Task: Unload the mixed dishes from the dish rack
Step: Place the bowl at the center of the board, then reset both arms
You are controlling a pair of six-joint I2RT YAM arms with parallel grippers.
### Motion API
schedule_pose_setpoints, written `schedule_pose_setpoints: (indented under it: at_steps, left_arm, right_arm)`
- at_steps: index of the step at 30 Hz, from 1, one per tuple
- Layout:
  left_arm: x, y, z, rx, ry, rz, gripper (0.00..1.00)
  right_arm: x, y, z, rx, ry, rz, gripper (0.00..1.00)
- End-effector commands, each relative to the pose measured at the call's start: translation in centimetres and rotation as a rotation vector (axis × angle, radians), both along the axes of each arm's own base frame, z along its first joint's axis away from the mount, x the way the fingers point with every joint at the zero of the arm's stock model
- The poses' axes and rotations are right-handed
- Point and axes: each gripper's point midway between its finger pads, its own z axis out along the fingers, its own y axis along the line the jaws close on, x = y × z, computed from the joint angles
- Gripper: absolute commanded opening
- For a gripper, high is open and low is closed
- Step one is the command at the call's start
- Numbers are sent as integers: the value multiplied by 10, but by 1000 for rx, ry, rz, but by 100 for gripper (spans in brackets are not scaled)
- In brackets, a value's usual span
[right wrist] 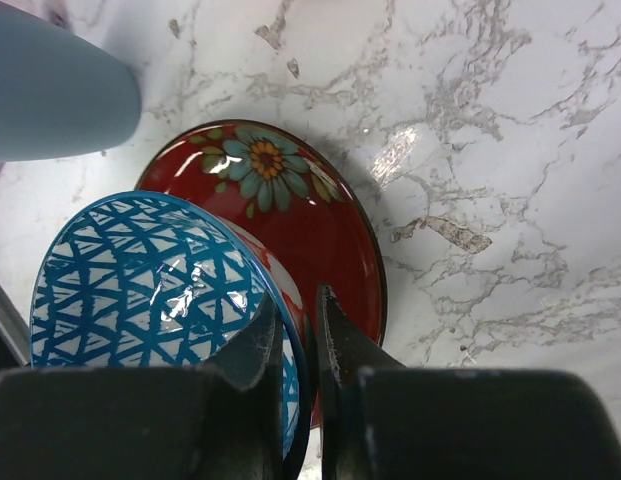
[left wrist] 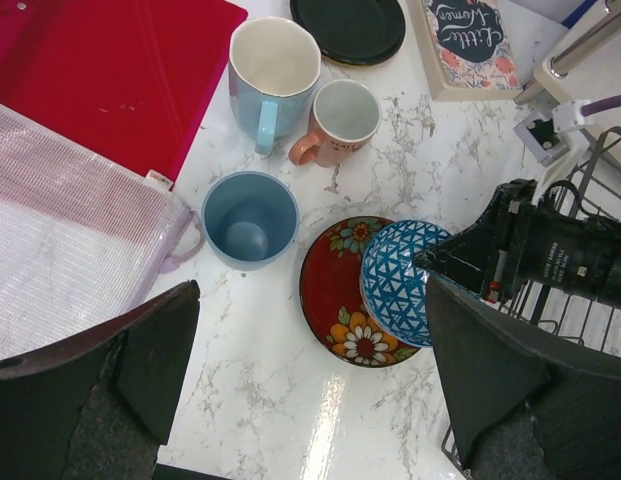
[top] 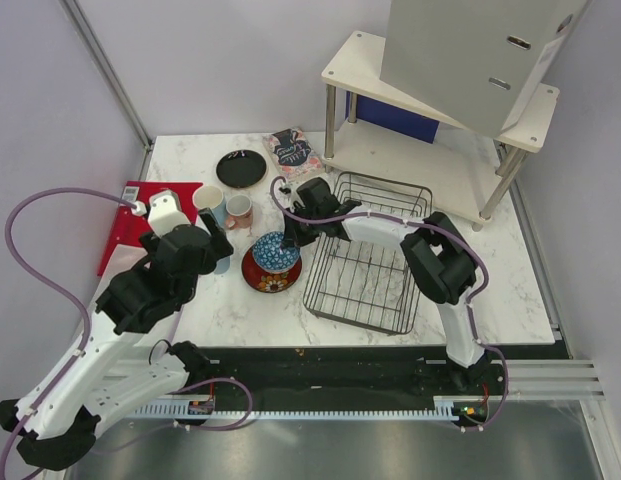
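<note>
The right gripper point(right wrist: 295, 325) clamps the rim of the bowl point(right wrist: 140, 290) — red plate point(right wrist: 310, 210) just beneath its fingertips. Lower until it seats flat, then open and lift straight away — no sideways drag.

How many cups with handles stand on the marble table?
2: a light-blue cup with white inside by the red folder and a salmon-pink mug right of it. None seems hidden.

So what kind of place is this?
Likely a robot lab set up like a kitchen counter: robot arms bolted to a marbled table, a dish rack, the right pincer gripping a patterned bowl.
</note>
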Motion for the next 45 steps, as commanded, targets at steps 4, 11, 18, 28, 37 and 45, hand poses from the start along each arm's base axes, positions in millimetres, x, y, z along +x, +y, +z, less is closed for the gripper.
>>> schedule_pose_setpoints:
  at_steps: [4,11,18,28,37,45]
  left_arm:
    - [11,-10,-1,-38,-19,10,99]
    - [11,-13,-6,-47,-14,2,99]
    - [11,-14,-10,-46,-7,1,99]
    - [12,-17,-12,-36,1,-18,99]
    - [13,-25,-11,-11,23,-83,99]
    - [25,-73,-45,-11,147,-257,99]
  right_arm:
    - [6,36,16,90,-50,96,0]
    - [2,39,-8,66,-19,115,0]
    - [0,26,-10,26,-43,81,21]
    - [7,7,52,43,-176,6,45]
    - [-7,-40,239,251,-468,-165,53]
    - [-58,-121,233,193,-560,-321,76]
